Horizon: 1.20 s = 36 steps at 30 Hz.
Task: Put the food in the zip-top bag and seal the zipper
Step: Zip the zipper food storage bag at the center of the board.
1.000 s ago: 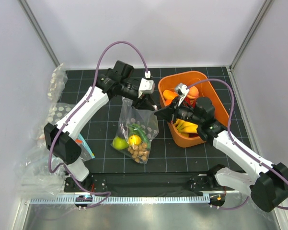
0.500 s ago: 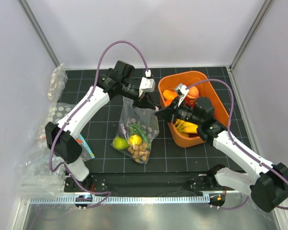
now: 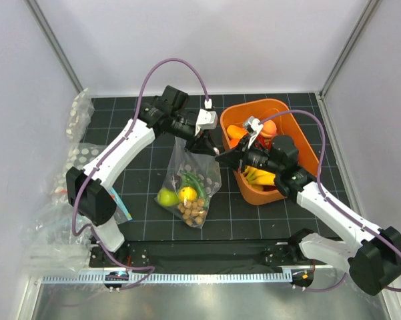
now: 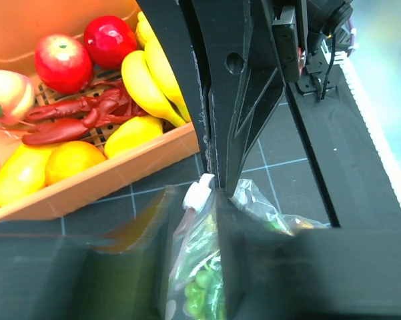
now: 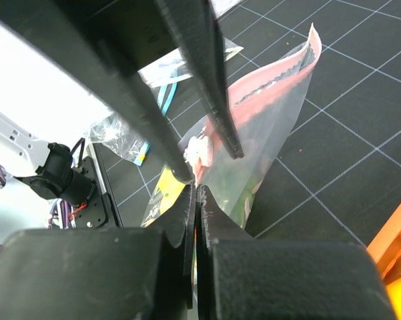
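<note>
Bags of clear plastic with bold white dots [image 3: 79, 159] lie well off to the left of the left pincer [image 3: 205, 144], by the wall. That pincer hangs over the top of the clear crinkly zip-top bag with pale pink dots [image 3: 185, 167]. Its jaws are a little apart and astride the thin pale pink zipper strip [image 5: 280, 80]. A small white slider [image 4: 199, 193] sits between them; whether the pads touch it cannot be told. Below the pincer, the bag's lower end rests on the black gridded mat [image 3: 140, 213]. It holds food: a yellow-green round fruit [image 3: 165, 197], a yellow one [image 3: 188, 195], green pods [image 3: 195, 181] and a brown nut-like cluster [image 3: 192, 212]. Just right of the left pincer, the right pincer [image 3: 220, 157] has its jaws pressed together on the bag's rim, beside the slider. Right of that pincer stands the orange plastic tub [image 3: 261, 196], with yellow bananas [image 3: 257, 176], red round fruits [image 4: 60, 63] and a red lobster [image 4: 73, 120] inside.
</note>
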### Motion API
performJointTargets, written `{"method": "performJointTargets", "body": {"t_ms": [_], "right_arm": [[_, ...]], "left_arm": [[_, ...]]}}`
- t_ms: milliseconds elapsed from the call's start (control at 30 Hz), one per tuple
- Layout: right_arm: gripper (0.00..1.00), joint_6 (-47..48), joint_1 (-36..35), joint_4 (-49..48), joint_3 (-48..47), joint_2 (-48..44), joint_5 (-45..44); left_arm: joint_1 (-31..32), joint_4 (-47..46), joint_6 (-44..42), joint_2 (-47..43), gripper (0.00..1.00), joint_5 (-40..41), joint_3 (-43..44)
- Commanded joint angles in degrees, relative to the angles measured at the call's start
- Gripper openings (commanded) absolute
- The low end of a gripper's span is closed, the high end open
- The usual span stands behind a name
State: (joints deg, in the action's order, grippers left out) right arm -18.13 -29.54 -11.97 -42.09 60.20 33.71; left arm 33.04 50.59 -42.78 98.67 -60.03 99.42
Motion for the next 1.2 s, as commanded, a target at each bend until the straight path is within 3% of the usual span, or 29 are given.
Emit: {"method": "performJointTargets", "body": {"t_ms": [0, 133, 333, 800, 833, 867, 900, 967, 1167], "right_arm": [[0.01, 0.3, -0.3, -3.5, -0.3, -1.7, 0.7], [0.01, 0.3, -0.3, -3.3, -0.3, -1.5, 0.5], [0.01, -1.5, -0.3, -3.0, 0.5, -2.5, -0.5], [0.01, -3.3, 0.3, 2.3, 2.9, -6.3, -15.6], [0.04, -3.1, 0.4, 2.6, 2.8, -6.2, -15.9], [0.11, -2.7, 0.4, 2.6, 2.8, -6.2, -15.5], [0.26, -2.2, 0.4, 2.2, 3.0, -5.6, -14.9], [0.36, -1.3, 0.3, 1.4, 2.7, -4.5, -12.5], [0.53, 0.5, 0.1, -3.8, 2.1, 1.4, -6.4]], "left_arm": [[0.3, 1.7, -1.0, 0.9, 0.24, -0.6, 2.9], [0.3, 3.5, -1.0, 1.9, 0.0, -0.9, 4.6], [0.2, 2.5, -1.1, 2.6, 0.0, 2.2, 3.2], [-2.3, 1.7, -0.1, 6.0, 0.0, 2.9, 3.9], [-2.3, 2.0, -0.3, 5.9, 0.0, 2.3, 4.0], [-2.3, 2.1, -0.2, 5.8, 0.0, 1.6, 4.2], [-2.3, 2.5, -0.3, 5.7, 0.0, 1.0, 4.7], [-2.3, 2.7, -0.2, 5.3, 0.0, -0.6, 5.0], [-2.2, 4.0, -1.3, 3.8, 0.0, -2.1, 4.5]]}}
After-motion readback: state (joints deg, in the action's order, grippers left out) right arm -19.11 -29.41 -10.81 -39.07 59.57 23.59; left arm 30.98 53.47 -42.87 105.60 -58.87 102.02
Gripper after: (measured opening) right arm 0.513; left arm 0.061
